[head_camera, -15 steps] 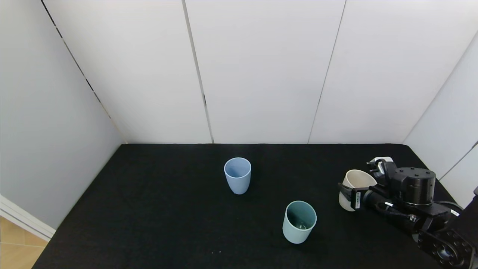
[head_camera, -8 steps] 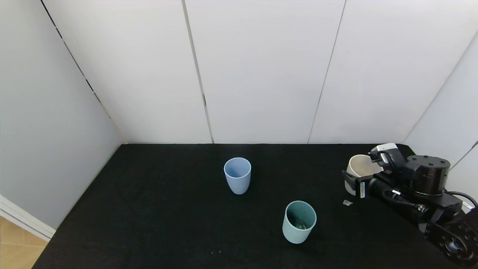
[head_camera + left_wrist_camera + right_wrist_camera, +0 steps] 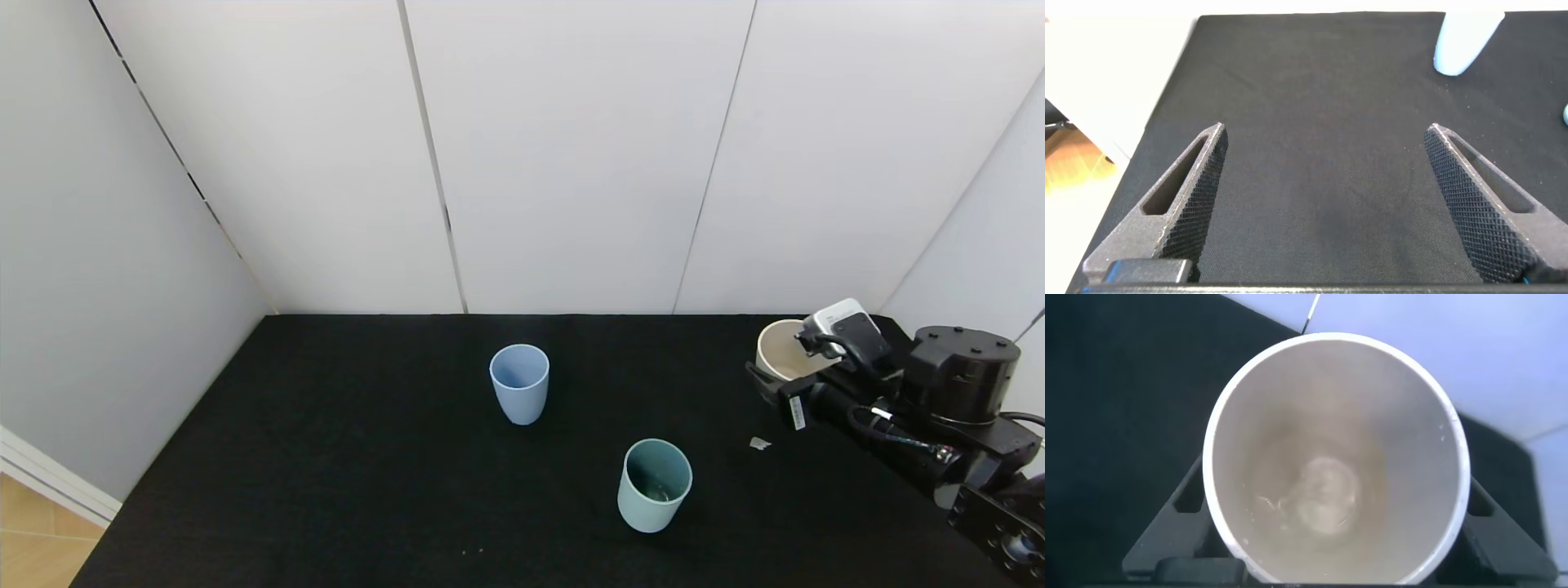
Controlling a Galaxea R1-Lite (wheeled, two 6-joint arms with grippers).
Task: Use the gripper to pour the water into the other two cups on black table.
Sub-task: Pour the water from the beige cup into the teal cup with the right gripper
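Observation:
The periwinkle blue cup (image 3: 519, 382) stands upright mid-table on the black table (image 3: 351, 474). The mint-teal cup (image 3: 655, 483) stands nearer and to its right, with a faint glint at its bottom. My right gripper (image 3: 775, 382) is at the far right, shut on the cream-beige cup (image 3: 780, 347), which it holds tilted above the table. The right wrist view looks down into this cup (image 3: 1335, 400), with a little water (image 3: 1323, 494) glinting at its bottom and the fingers (image 3: 1167, 531) on both sides. My left gripper (image 3: 1324, 131) is open and empty, high over bare table, with the blue cup (image 3: 1466, 41) farther off.
A small pale wet-looking spot (image 3: 759, 443) lies on the table below the held cup. White wall panels (image 3: 571, 163) close the back and both sides. The table's left edge (image 3: 171, 441) drops to a wooden floor.
My right gripper has lifted the cream-beige cup off the table and carried it up and back. The pale spot where it stood has come into view. The other two cups have not moved.

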